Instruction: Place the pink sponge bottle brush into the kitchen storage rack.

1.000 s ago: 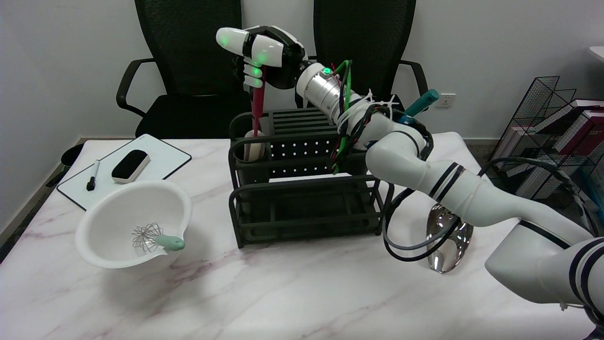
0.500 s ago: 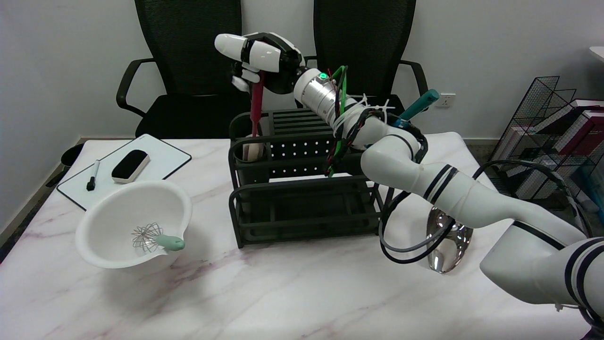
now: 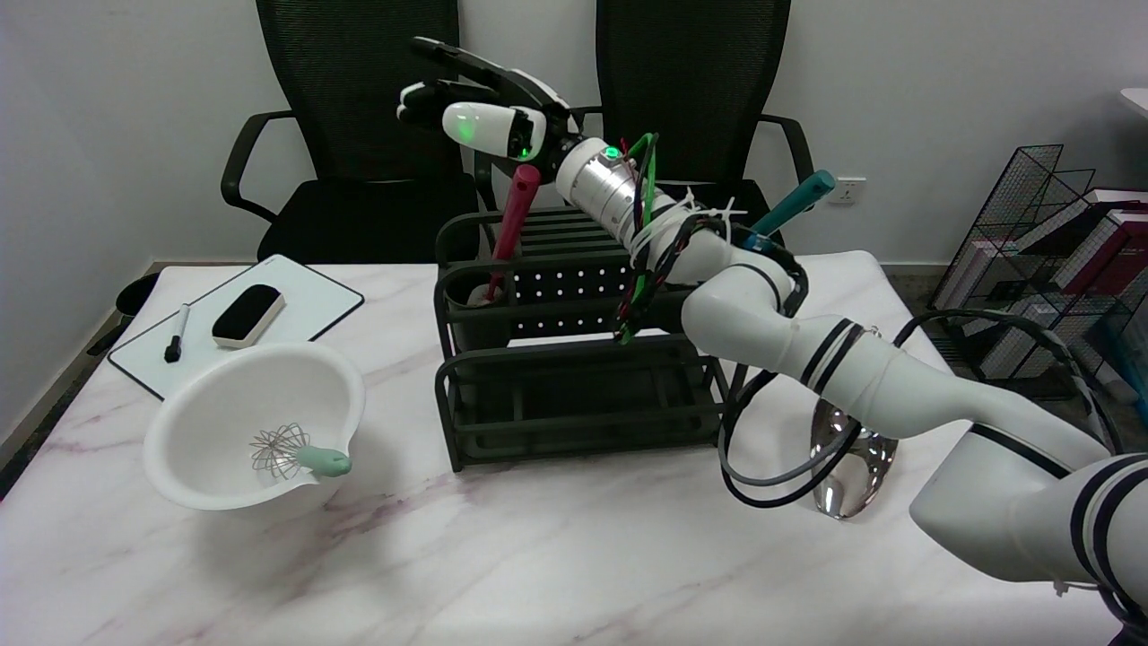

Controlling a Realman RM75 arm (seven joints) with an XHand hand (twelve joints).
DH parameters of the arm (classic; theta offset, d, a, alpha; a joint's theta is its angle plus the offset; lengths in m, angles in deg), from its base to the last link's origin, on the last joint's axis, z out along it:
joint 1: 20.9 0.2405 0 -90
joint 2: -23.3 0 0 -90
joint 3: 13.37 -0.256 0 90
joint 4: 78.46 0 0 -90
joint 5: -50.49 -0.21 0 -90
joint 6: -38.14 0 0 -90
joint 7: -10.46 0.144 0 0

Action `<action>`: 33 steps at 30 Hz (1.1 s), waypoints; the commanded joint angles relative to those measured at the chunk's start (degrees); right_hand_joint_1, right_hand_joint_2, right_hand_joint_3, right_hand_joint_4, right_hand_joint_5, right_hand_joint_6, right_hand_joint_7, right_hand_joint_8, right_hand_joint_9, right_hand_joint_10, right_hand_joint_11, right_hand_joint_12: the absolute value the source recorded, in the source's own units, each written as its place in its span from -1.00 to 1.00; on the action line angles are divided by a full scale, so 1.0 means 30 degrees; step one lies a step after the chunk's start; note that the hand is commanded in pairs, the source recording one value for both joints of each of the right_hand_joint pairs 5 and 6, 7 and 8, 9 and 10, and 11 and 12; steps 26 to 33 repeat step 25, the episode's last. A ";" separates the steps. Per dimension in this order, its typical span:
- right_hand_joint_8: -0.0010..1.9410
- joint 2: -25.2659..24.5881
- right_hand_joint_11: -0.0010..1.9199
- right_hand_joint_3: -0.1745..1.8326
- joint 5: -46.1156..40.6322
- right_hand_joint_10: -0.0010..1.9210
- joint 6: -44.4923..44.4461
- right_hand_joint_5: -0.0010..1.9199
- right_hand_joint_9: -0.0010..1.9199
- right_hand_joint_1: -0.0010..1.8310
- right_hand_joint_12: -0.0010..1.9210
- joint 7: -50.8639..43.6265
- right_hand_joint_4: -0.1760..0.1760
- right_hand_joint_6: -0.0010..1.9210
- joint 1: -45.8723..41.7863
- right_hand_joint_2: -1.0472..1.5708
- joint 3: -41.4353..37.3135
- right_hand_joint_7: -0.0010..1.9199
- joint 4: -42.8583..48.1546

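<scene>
With the pink sponge bottle brush standing tilted toward one o'clock in the kitchen storage rack's back-left cup, the robot hand, fingers spread wide and holding nothing, should lift straight toward twelve o'clock, clear of the handle.

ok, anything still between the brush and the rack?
Nothing visible. The brush already stands tilted in the rack's rear-left cup, its top leaning right. The right hand hangs open above it, not touching.
</scene>
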 commanded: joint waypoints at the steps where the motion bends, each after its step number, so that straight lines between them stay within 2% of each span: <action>1: -0.18 0.0373 -0.46 0.47 0.0362 -0.36 -0.1738 -0.81 -0.36 0.38 -0.46 -0.0192 0.00 -0.81 -0.0420 -0.53 -0.0258 -0.17 -0.0015; 7: -0.14 0.2071 -0.35 0.33 0.3001 -0.30 -0.3394 -0.71 -0.30 0.38 -0.35 -0.0194 0.00 -0.71 -0.1381 -0.39 -0.1889 -0.13 0.2010; 12: -0.08 0.3021 -0.31 0.26 0.3648 -0.26 -0.3930 -0.62 -0.26 0.35 -0.31 -0.0289 0.00 -0.62 -0.4269 -0.30 -0.4364 -0.07 0.4325; 14: -0.06 0.3272 -0.29 0.21 0.4112 -0.22 -0.4492 -0.40 -0.22 0.33 -0.29 -0.0748 0.00 -0.40 -0.5736 -0.24 -0.5718 -0.05 0.5359; 15: 0.00 0.3343 -0.27 0.22 0.4244 -0.14 -0.4618 -0.30 -0.14 0.33 -0.27 -0.0960 0.00 -0.30 -0.6180 -0.23 -0.6202 0.01 0.5771; 17: 0.28 0.3496 -0.11 0.21 0.4373 0.28 -0.4665 -0.01 0.28 0.28 -0.11 -0.1513 0.00 -0.01 -0.7814 -0.10 -0.7385 0.30 0.7056; 19: 0.45 0.3496 0.04 0.18 0.4356 0.44 -0.4673 0.17 0.45 0.23 0.04 -0.2218 0.00 0.17 -0.9126 0.00 -0.8032 0.46 0.8070; 21: 0.69 0.3480 0.34 0.09 0.4215 0.67 -0.4700 0.37 0.67 0.19 0.34 -0.2649 0.00 0.37 -1.0264 0.17 -0.8399 0.71 0.8738; 25: 0.86 0.3335 0.51 -0.02 0.4335 0.80 -0.5666 0.50 0.80 0.15 0.51 -0.3544 0.00 0.50 -1.2325 0.35 -0.9277 0.88 0.9807; 33: 0.86 0.3335 0.51 -0.02 0.4335 0.80 -0.5666 0.50 0.80 0.15 0.51 -0.3544 0.00 0.50 -1.2325 0.35 -0.9277 0.88 0.9807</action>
